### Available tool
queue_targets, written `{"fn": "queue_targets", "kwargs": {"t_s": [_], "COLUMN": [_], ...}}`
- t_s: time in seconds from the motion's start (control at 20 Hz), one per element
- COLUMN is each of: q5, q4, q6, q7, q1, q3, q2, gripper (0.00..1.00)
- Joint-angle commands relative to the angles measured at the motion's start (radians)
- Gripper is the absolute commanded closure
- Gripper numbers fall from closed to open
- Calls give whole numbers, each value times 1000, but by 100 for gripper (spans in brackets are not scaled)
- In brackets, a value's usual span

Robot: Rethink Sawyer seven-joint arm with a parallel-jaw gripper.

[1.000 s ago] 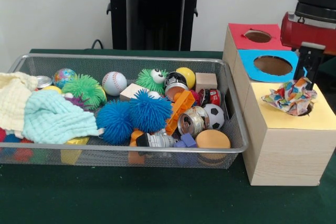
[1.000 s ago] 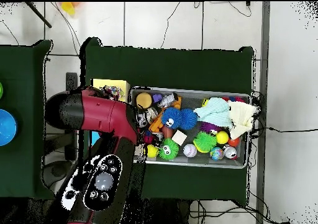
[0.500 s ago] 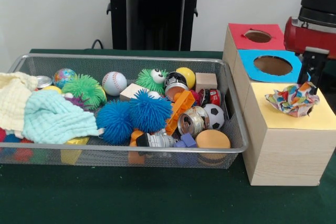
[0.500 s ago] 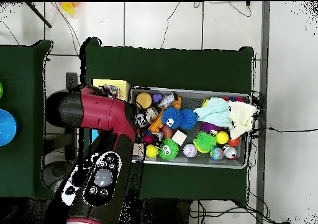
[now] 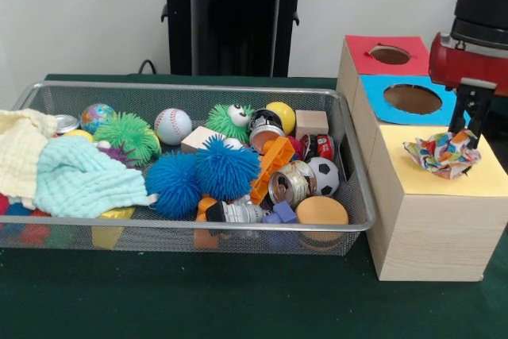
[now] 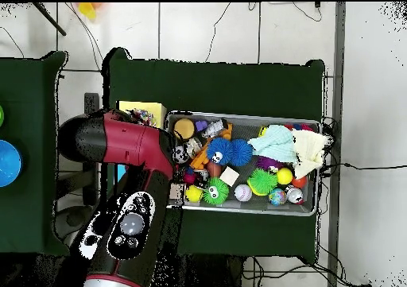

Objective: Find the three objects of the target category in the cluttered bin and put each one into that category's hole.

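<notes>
A crumpled multicoloured patterned cloth [image 5: 440, 154] sits in the hole of the yellow-topped box [image 5: 484, 180], still bulging above it. My gripper [image 5: 467, 129] hangs straight over the cloth's far right corner and is shut on it. In the overhead view the red arm [image 6: 127, 145] hides the gripper, and only a scrap of the cloth [image 6: 144, 118] shows on top of the yellow box [image 6: 141, 108]. In the wire bin [image 5: 349, 196], a mint cloth [image 5: 75, 176] and a cream cloth [image 5: 20, 152] lie at the left end.
Behind the yellow box stand a blue-topped hole [image 5: 413, 98] and a red-topped hole [image 5: 389, 55]. The bin also holds spiky blue balls [image 5: 202, 172], a green spiky ball [image 5: 127, 136], a baseball [image 5: 172, 125], cans [image 5: 287, 184], a soccer ball [image 5: 324, 174] and wooden blocks [image 5: 311, 123].
The arm has come down a little over the yellow box, and the patterned cloth has sunk lower and flattened over the hole.
</notes>
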Motion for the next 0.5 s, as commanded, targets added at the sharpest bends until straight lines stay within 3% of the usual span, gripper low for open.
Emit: {"fn": "queue_targets", "kwargs": {"t_s": [0.05,0.5], "q5": [29,27], "q4": [4,-3], "q6": [-36,-52], "q7": [199,187], "q1": [-46,-60], "q3": [128,148], "q2": [57,73], "gripper": [100,100]}}
